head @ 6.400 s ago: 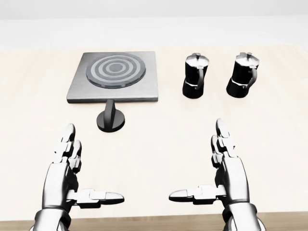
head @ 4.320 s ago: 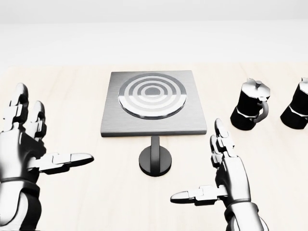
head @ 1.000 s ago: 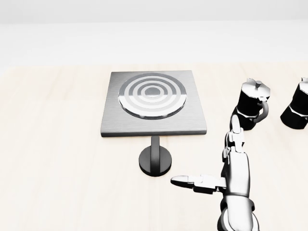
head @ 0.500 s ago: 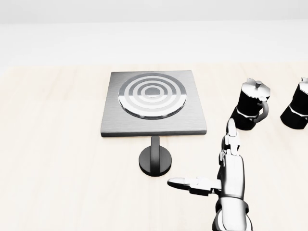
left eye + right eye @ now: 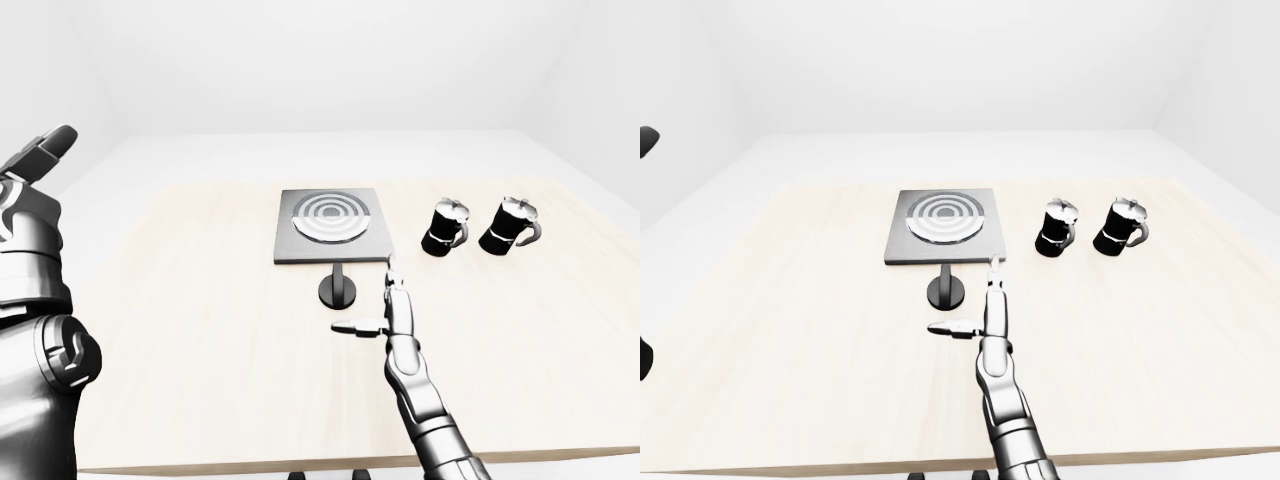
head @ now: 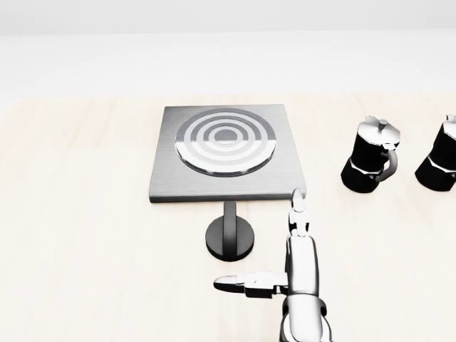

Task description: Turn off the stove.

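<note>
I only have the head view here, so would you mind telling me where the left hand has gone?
Observer: The left hand is raised high at the left edge of the left-eye view, well away from the table.
Operator: Thank you. Is it holding anything?
Observer: Nothing shows in it; the one visible finger is extended.
Operator: And the second moka pot, which my frame cuts off?
Observer: The right-hand moka pot stands upright, apart from its neighbour.

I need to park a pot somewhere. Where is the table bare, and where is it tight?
The table is bare left of the stove and its knob, and below the two moka pots at right. It is tight by the knob, where the open right hand hovers.
</note>
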